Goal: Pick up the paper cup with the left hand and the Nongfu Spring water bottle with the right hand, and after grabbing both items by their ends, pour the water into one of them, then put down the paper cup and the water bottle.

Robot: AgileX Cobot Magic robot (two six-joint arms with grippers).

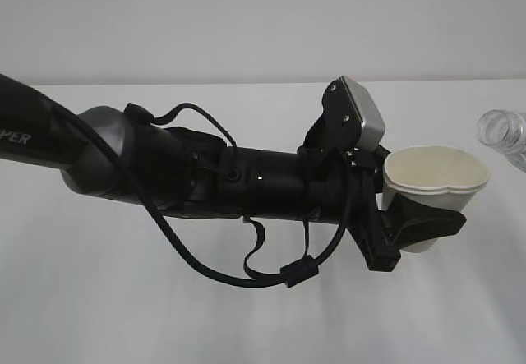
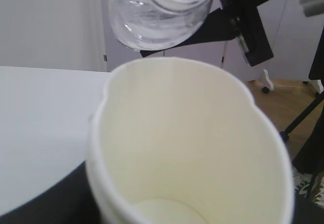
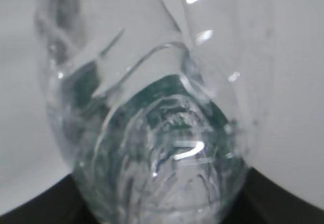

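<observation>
Cup (image 1: 434,185) sits in my left gripper (image 1: 415,224), held off the white table (image 1: 246,315), right of centre in the exterior view. My jaws clamp its lower wall, one dark jaw crossing the front; the rim is pinched out of round. Cup base shows below that jaw.

Wrist view looks straight into the cup (image 2: 192,148): cream inside, pale floor only partly in frame. I cannot tell whether any water lies there.

Bottle (image 1: 503,134) is cut off at the right edge of the exterior view; only its clear open neck shows, right of the cup, not touching it. From my left wrist the bottle (image 2: 162,11) hangs tilted just above the far rim, top cropped.

Right wrist view: bottle (image 3: 157,133) fills the frame, blurred, a green label showing through. My right gripper (image 3: 162,215) shows only as dark edges closed against the bottle's bottom end.
</observation>
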